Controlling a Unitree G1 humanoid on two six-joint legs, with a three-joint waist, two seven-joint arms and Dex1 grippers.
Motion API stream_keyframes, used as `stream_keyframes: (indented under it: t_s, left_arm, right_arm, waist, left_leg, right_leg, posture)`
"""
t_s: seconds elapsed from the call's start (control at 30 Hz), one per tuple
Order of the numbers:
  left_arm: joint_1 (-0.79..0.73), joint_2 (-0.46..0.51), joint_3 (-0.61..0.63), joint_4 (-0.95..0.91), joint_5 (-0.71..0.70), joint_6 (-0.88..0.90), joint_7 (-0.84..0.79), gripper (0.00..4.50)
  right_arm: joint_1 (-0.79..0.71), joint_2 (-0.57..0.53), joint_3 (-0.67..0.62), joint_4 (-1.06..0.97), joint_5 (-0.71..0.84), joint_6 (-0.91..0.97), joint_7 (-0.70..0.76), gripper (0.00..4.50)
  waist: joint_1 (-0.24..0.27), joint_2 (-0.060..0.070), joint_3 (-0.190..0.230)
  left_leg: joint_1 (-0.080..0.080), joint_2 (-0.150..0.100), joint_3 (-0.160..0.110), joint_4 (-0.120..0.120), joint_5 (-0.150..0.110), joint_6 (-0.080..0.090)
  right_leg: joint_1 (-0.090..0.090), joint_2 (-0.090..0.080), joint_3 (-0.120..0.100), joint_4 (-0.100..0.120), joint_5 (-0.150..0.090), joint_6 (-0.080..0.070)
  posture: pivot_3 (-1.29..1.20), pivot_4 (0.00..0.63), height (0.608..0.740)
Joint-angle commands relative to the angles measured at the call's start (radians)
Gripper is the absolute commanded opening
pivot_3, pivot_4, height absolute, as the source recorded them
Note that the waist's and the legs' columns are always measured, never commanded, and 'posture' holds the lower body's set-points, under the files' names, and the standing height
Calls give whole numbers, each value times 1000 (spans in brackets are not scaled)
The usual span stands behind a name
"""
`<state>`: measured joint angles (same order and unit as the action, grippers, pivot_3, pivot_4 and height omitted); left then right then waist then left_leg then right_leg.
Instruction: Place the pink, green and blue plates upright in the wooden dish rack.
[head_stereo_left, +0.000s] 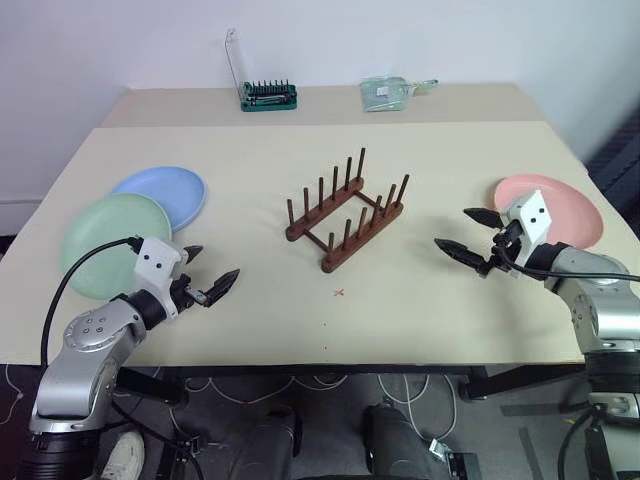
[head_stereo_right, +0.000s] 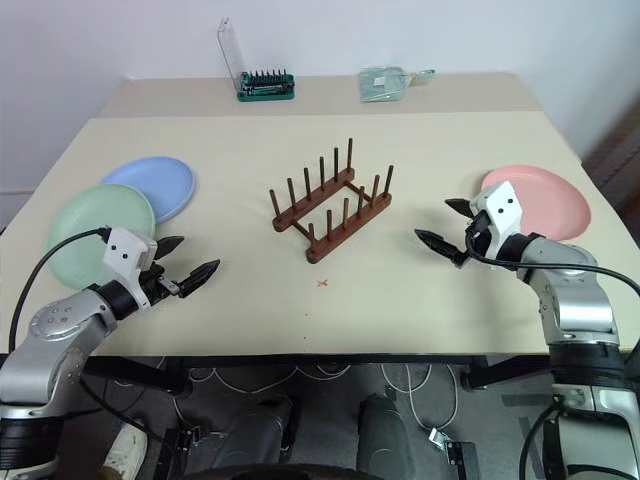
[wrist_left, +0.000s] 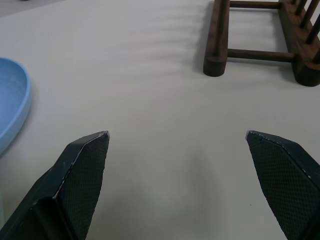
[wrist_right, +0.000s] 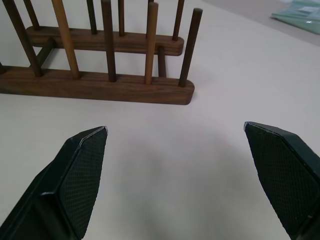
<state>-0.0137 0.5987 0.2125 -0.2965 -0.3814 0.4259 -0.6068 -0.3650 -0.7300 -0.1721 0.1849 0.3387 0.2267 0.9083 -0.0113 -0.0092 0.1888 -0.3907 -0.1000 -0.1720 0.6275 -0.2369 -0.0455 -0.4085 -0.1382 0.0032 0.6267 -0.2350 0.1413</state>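
Note:
The wooden dish rack (head_stereo_left: 345, 212) stands empty in the middle of the table, its pegs upright. At the left lie the green plate (head_stereo_left: 105, 240) and the blue plate (head_stereo_left: 165, 190), flat, the blue one's edge tucked against the green. The pink plate (head_stereo_left: 565, 205) lies flat at the right. My left gripper (head_stereo_left: 217, 261) hovers open just right of the green plate, pointing toward the rack (wrist_left: 260, 45), with the blue plate (wrist_left: 10, 107) off to one side. Beside the pink plate my right gripper (head_stereo_left: 452, 228) is open and faces the rack (wrist_right: 100, 85). Both grippers are empty.
A green tray of tool bits (head_stereo_left: 268, 95) and a clear packet (head_stereo_left: 390, 92) sit on the far table section. A small red cross (head_stereo_left: 339, 293) marks the tabletop in front of the rack. The table's front edge (head_stereo_left: 320, 362) runs just below both arms.

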Motion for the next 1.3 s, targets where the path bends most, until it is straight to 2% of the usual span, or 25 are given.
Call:
stream_keyframes:
  t_s: [0.03,0.17,0.5,0.6,0.83,1.0,1.07,1.2,1.3]
  left_arm:
    - [4,14,21,-39,0,-5,0,4500]
    - [8,22,27,-44,-3,-1,-4,4500]
    - [-13,43,-17,-28,11,-1,-35,4500]
    - [-49,26,-131,-71,6,42,-63,4500]
    - [-156,-85,-367,-73,98,82,-13,4500]
    - [-227,-181,-500,18,262,91,104,4500]
    - [-234,-186,-512,28,290,81,113,4500]
    - [-268,-303,-517,97,280,109,164,4500]
    - [-290,-307,-520,134,298,75,141,4500]
  right_arm:
    - [-6,1,-30,-7,13,-23,2,4475]
    - [-14,11,-23,19,8,-45,3,4475]
    - [38,42,-17,-61,31,-28,-3,4475]
    - [69,77,2,-99,31,-27,-21,4475]
    - [139,102,8,-295,63,78,-77,4475]
    - [203,88,-18,-383,79,144,-107,4475]
    - [212,90,-15,-411,83,162,-118,4475]
    - [215,93,-27,-484,96,224,-165,4475]
    - [224,90,-35,-515,104,251,-184,4475]
  waist:
    - [0,0,0]
    - [-1,0,0]
    - [-1,0,0]
    - [1,0,0]
    - [1,0,0]
    - [4,0,0]
    - [-1,0,0]
    - [5,1,-1]
    - [7,0,0]
  left_leg:
    - [0,1,0,0,0,0]
    - [0,4,2,0,0,0]
    - [0,6,4,0,0,0]
    - [0,7,5,-1,0,0]
    - [0,6,5,0,0,0]
    - [0,6,6,0,0,0]
    - [0,5,6,0,-1,0]
    - [0,6,7,0,-1,1]
    - [-1,6,6,0,-1,1]
  right_leg:
    - [0,0,0,0,0,0]
    - [0,3,2,-2,1,-1]
    - [-1,4,4,-2,1,-2]
    - [-1,4,4,-2,1,-2]
    - [-1,4,5,-3,1,-1]
    - [-1,5,5,-4,2,-1]
    - [-1,5,5,-4,2,-1]
    - [-1,5,5,-4,2,-1]
    - [-1,5,5,-6,2,-1]
  posture:
    - [0,150,740]
    - [0,150,740]
    - [0,150,740]
    - [0,150,740]
    - [0,150,740]
    - [0,150,740]
    - [0,150,740]
    - [0,150,740]
    - [0,150,740]
